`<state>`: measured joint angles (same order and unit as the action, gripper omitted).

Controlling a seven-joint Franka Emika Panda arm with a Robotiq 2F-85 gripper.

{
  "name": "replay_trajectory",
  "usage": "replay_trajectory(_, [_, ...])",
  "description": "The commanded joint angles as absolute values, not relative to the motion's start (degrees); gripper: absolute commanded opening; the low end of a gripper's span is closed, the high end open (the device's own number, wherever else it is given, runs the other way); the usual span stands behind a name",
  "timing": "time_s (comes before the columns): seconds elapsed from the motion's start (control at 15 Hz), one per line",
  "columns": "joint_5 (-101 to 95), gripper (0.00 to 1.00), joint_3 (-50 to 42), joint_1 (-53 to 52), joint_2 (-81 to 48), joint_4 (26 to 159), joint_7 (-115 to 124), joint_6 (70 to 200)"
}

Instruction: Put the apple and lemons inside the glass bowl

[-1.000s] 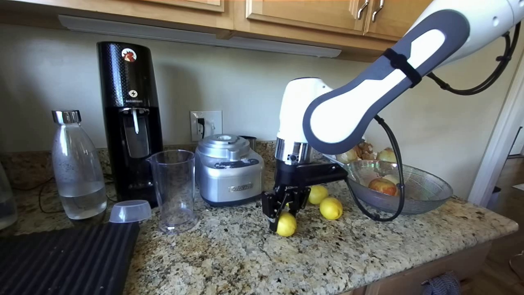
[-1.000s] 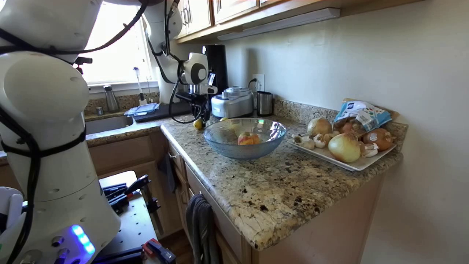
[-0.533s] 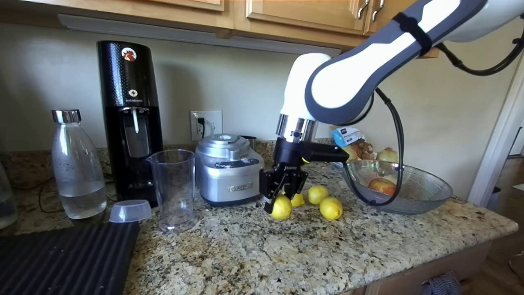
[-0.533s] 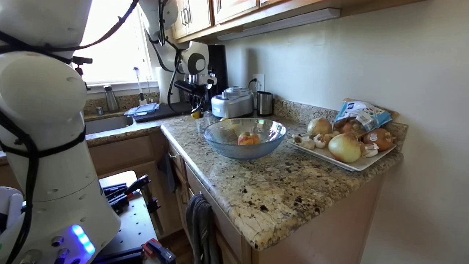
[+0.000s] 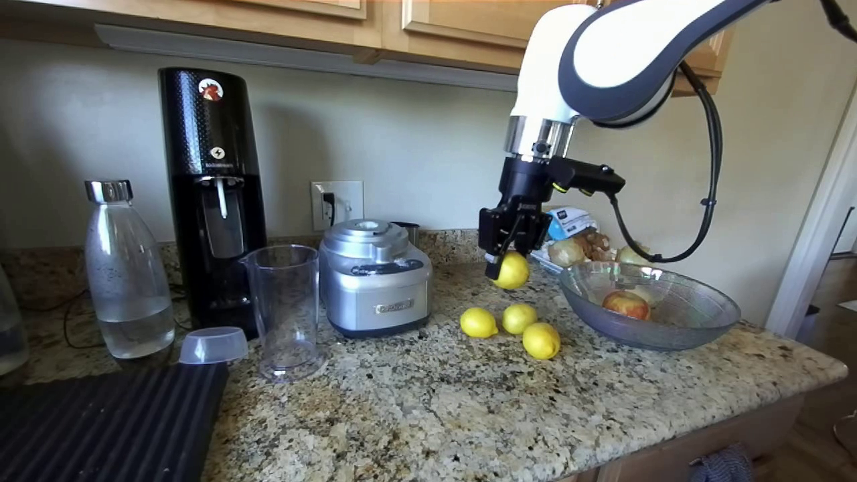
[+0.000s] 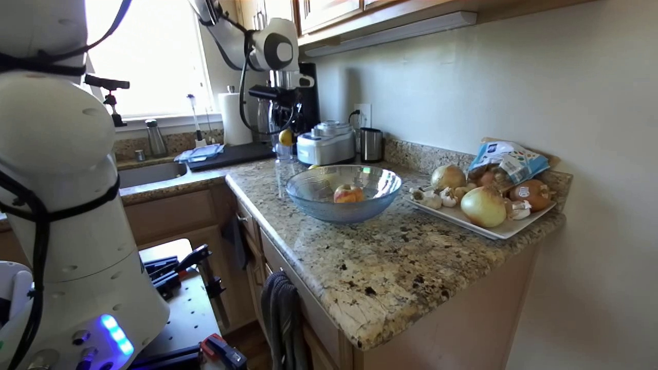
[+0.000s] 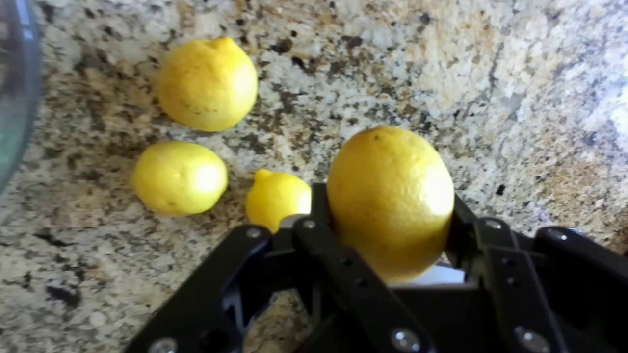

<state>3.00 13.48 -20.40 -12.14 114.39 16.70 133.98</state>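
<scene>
Jaws hold a lemon (image 5: 512, 270) above the bench (image 5: 375, 415)

In an exterior view, the jaws grip the lemon, parted by its width; three more lemons (image 5: 519, 318) lie below them, and the glass bowl (image 5: 669, 337), apple (image 5: 627, 304) inside, stands right of them. In an exterior view, bowl and plate (image 6: 514, 229) stand nearer the camera than the jaws. In the wrist view, three lemons lie left of the jaws.
</scene>
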Motion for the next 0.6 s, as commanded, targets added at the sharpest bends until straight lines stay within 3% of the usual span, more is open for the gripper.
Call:
replay_trajectory(0.0, [-0.51,0.28,11.77,-18.22,-4.16,120.26,18.64,130.29])
replay_trajectory(0.13, [-1.1,0.28,11.4,-16.98,-1.48,122.16,18.86,129.78])
replay_trajectory(0.2, [0.05,0.53,12.27,-17.17,-6.85,117.56,17.02,130.81])
replay_trajectory(0.53, [-0.23,0.53,12.18,-16.32,-4.28,119.87,17.11,130.73])
